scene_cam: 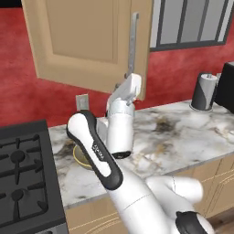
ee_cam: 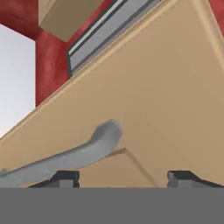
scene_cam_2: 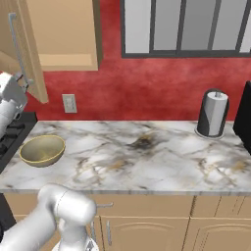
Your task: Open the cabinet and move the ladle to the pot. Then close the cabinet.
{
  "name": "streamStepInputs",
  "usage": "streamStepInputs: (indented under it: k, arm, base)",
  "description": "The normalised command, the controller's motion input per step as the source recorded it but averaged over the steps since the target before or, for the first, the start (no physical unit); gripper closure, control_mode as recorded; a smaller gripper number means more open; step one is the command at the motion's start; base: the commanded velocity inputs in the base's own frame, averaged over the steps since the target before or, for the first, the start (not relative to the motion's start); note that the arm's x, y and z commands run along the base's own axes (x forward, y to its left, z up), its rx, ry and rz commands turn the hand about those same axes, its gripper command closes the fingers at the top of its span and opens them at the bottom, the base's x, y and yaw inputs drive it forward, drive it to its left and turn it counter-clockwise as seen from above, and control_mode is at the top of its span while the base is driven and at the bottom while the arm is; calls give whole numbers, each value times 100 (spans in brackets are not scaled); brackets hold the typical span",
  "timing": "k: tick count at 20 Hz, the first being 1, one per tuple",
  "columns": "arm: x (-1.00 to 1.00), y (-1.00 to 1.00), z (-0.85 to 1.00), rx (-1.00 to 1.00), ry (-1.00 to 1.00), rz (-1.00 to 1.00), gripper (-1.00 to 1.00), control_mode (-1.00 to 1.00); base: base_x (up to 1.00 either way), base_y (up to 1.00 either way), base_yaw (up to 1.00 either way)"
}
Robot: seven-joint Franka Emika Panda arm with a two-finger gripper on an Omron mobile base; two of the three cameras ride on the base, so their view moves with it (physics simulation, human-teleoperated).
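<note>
The cabinet's tan door (scene_cam: 87,36) stands swung partly out from the wall, and its long silver handle (scene_cam: 133,43) hangs down its right edge. My gripper (scene_cam: 129,77) is at the lower end of that handle, pointing up at the door. In the hand view the handle (ee_cam: 70,157) runs in from the left and ends above the gap between my fingertips (ee_cam: 65,177), with the door panel (ee_cam: 153,109) behind it. My gripper (ee_cam: 124,177) is open, jaws wide apart. From the right, the door (scene_cam_2: 30,54) is seen edge-on with my gripper (scene_cam_2: 24,81) below the handle. The ladle and the pot are out of view.
A yellowish bowl (scene_cam_2: 42,149) sits on the marble counter (scene_cam_2: 147,157) near the stove (scene_cam: 23,169). A paper-towel roll (scene_cam_2: 213,113) stands at the counter's far right beside a dark appliance. An outlet (scene_cam_2: 69,103) and a window (scene_cam_2: 186,24) are on the red wall.
</note>
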Motion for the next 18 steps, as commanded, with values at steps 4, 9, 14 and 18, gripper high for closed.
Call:
streamStepInputs:
  k: [4, 9, 14, 18]
  arm:
    - [36, -23, 62, 17, 0, -45, -100, -100]
    - [43, -24, 56, 15, 0, -39, -100, -100]
    - [44, -19, 50, 15, 1, -31, -100, -100]
    - [51, -13, 42, 18, 3, -20, -100, -100]
  base:
    - [0, 0, 0]
    - [0, 0, 0]
    - [0, 0, 0]
    - [0, 0, 0]
